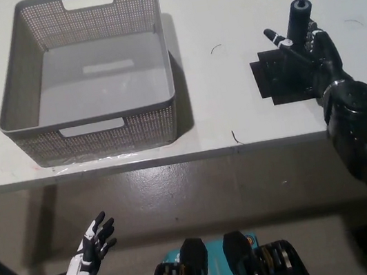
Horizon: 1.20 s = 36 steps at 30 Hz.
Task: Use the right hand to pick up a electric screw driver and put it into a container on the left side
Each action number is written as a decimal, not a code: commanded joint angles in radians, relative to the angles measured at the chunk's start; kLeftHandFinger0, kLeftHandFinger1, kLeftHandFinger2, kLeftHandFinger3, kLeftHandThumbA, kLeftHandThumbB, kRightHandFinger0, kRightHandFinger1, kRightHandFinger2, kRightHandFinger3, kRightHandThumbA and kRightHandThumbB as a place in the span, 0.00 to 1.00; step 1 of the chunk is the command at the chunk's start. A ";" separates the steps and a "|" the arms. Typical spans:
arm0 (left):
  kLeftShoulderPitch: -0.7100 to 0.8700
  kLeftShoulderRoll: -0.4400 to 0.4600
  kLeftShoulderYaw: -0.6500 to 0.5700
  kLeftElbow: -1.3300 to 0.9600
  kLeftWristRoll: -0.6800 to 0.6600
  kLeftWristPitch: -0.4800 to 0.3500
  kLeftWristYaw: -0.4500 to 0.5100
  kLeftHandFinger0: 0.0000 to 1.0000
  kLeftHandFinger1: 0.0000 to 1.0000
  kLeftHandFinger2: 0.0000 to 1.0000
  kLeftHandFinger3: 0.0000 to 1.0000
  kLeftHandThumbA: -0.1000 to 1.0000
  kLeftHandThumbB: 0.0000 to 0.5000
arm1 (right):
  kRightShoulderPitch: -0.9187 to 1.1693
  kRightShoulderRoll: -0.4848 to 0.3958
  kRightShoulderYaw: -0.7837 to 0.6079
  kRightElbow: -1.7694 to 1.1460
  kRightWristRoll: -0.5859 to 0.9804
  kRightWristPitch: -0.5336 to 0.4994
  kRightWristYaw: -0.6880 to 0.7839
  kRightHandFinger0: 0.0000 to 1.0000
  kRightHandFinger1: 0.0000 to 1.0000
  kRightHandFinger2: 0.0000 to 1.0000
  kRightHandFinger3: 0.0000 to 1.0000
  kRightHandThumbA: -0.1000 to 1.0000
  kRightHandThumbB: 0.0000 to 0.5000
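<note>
Black right hand (308, 51), fingers spread open, touches the upright black cylindrical electric screwdriver (297, 24) without gripping it; white left hand (96, 240) hangs open below the table edge.

The white counter (218, 6) carries a grey perforated basket (91, 127) on its left part. Well apart to the right lies a black mat (274, 81), with an electric screwdriver (297, 18) standing upright on it.
</note>
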 commanded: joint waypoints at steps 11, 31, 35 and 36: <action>-0.040 0.024 0.006 -0.011 -0.019 -0.027 -0.024 1.00 1.00 1.00 1.00 1.00 0.09 | -0.169 0.000 0.069 0.142 -0.070 -0.053 -0.306 0.00 0.16 0.61 0.57 0.00 0.35; -0.048 0.031 0.014 -0.008 -0.011 -0.020 -0.029 1.00 1.00 1.00 1.00 1.00 0.05 | -0.211 0.020 0.052 0.121 -0.040 -0.103 -0.339 0.00 0.18 0.64 0.63 0.00 0.31; -0.047 0.030 0.015 -0.010 -0.006 -0.023 -0.026 1.00 1.00 1.00 1.00 1.00 0.05 | -0.239 0.031 0.075 0.087 -0.066 -0.112 -0.361 0.00 0.18 0.63 0.66 0.00 0.28; -0.047 0.030 0.016 -0.009 -0.006 -0.023 -0.026 1.00 1.00 1.00 1.00 1.00 0.05 | -0.242 0.032 0.077 0.086 -0.068 -0.112 -0.362 0.00 0.18 0.63 0.66 0.00 0.28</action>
